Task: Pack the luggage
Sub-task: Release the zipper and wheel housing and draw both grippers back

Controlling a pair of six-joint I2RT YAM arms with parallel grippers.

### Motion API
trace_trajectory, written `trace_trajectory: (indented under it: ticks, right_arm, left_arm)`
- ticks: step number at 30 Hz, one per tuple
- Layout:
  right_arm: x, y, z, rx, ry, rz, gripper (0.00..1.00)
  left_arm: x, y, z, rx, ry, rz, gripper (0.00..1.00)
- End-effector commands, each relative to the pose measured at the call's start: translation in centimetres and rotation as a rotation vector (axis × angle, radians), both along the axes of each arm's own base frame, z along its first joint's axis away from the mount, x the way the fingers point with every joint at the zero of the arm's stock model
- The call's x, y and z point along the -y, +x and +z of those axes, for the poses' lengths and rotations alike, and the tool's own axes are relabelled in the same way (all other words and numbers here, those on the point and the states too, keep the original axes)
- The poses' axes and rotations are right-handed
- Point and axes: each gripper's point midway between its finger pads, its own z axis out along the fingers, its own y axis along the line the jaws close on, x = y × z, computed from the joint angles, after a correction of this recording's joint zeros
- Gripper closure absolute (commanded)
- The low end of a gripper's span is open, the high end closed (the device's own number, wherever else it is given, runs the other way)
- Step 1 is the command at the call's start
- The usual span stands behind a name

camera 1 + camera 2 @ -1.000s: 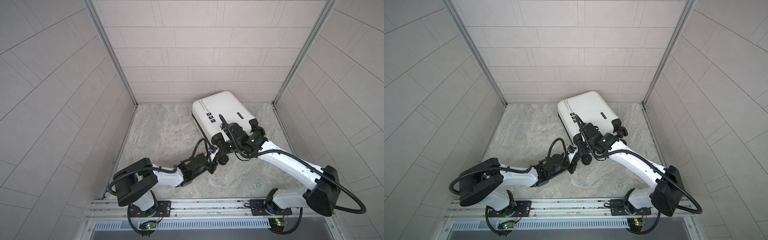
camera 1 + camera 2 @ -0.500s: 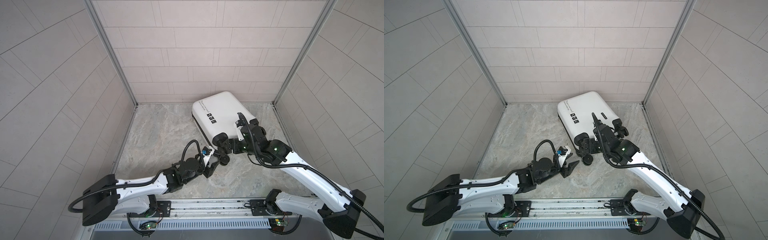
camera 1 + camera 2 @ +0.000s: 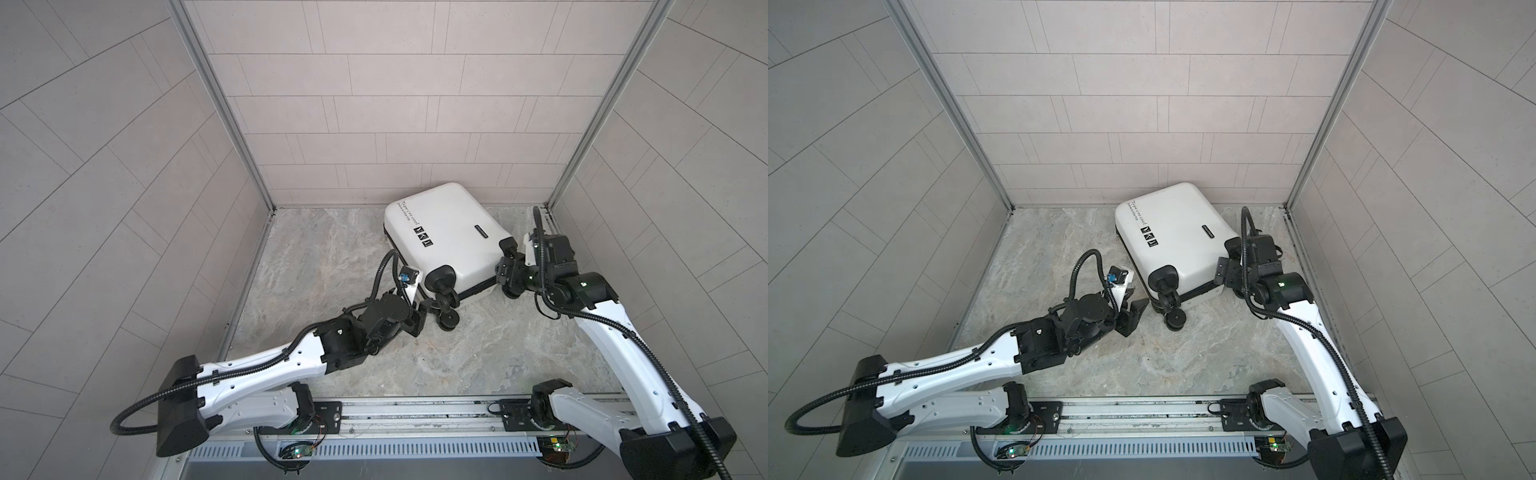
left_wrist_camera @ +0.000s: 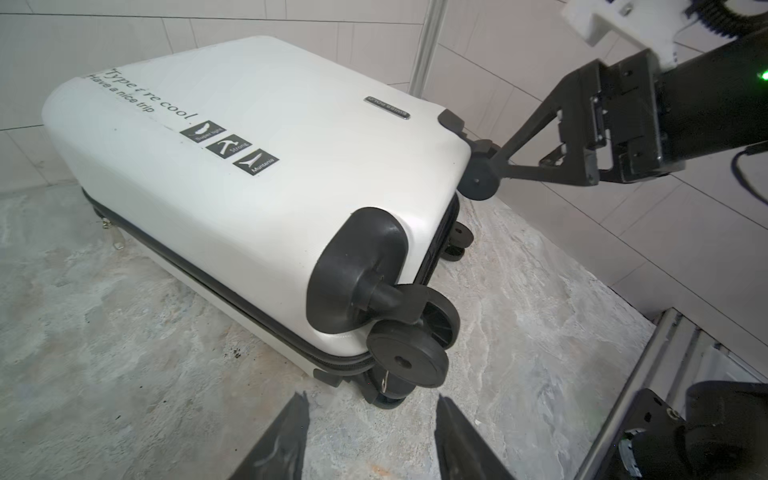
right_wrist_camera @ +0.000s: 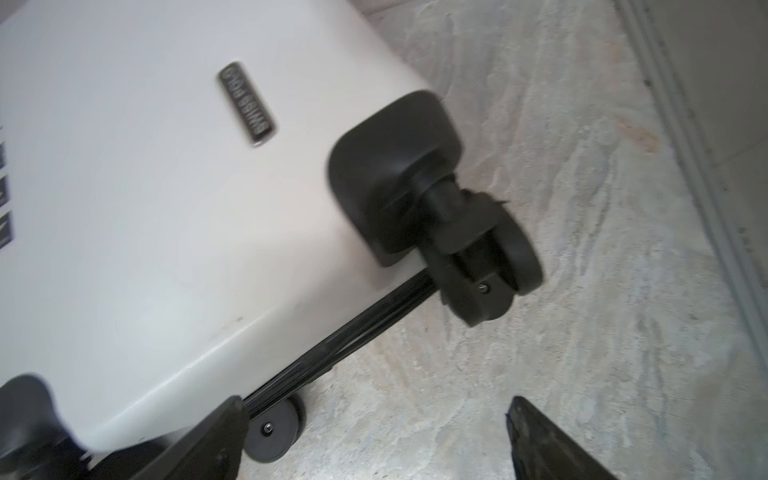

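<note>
The luggage (image 3: pixel 440 232) lies flat and zipped shut on the table (image 3: pixel 332 249), toward the back wall and right of the middle in both top views, its black wheels facing the robot. The left hand (image 4: pixel 372 409) hovers just short of the nearest wheel (image 4: pixel 409 361), fingers apart and holding nothing. The right hand (image 5: pixel 374 401) is spread wide beside the luggage's other wheeled corner (image 5: pixel 498 257). Whether a finger touches the shell there, I cannot tell.
</note>
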Motion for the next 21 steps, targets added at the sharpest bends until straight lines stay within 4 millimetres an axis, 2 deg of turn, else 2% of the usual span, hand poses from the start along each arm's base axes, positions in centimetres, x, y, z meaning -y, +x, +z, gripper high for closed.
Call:
trace_trajectory:
  ticks: [1,4,6,12,17,21]
  right_arm:
    - [3.7,1.0,0.3,0.006,-0.03,-0.076,0.01]
    - [5.3,3.1,0.5,0.064,0.085,-0.126,0.0]
    - [5.3,4.9,1.2,0.11,0.171,-0.126,0.0]
    - [5.4,9.4,2.8,0.19,0.209,-0.107,0.0]
    - [4.5,12.6,1.2,0.141,0.277,-0.049,0.01]
    - [2.4,13.6,-0.4,0.092,0.364,0.024,0.05]
  left_arm:
    - [-1.6,1.2,-1.2,-0.05,0.041,0.128,0.44]
    - [-1.9,2.0,-1.5,-0.071,0.037,0.164,0.38]
    - [-2.3,2.6,-1.7,-0.087,0.044,0.185,0.37]
    - [-4.5,3.7,-1.5,-0.127,0.002,0.245,0.35]
    - [-6.8,4.0,-1.5,-0.159,-0.065,0.289,0.32]
    - [-8.8,4.1,-1.9,-0.173,-0.094,0.342,0.3]
